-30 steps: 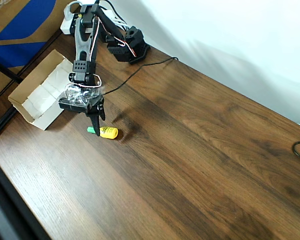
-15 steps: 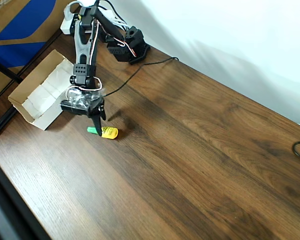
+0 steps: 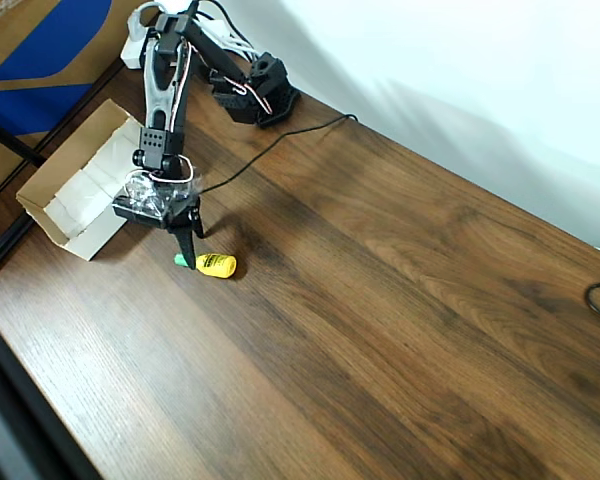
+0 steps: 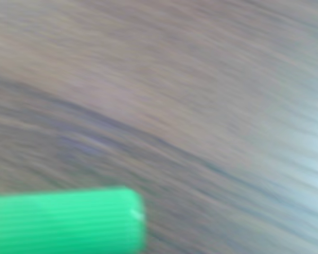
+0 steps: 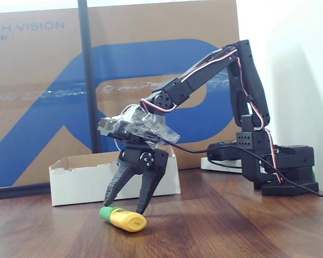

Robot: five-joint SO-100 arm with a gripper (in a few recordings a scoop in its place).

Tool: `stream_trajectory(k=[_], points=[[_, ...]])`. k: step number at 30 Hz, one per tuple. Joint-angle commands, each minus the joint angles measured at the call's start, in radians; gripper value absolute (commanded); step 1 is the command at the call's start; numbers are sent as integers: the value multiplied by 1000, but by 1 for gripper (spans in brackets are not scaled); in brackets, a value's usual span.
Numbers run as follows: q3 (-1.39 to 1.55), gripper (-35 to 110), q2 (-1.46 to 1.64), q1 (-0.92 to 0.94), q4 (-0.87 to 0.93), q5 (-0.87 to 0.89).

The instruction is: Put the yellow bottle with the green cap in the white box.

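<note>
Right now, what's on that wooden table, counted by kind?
Yellow bottle with the green cap: 1
White box: 1
Robot arm, its gripper open above the bottle: 1
Loose black cable: 1
Total: 4

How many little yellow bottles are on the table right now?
1. The yellow bottle with the green cap lies on its side on the wooden table, just below the open gripper, outside the white box. The box's inside is partly hidden.
</note>
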Motion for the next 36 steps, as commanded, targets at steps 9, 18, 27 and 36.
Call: stream_trajectory(k=[9, 18, 27, 36], points=[[20, 38, 146, 97, -23, 15], [137, 36, 270, 155, -118, 26], [100, 36, 290, 137, 104, 72], [69, 35, 302, 130, 324, 132]])
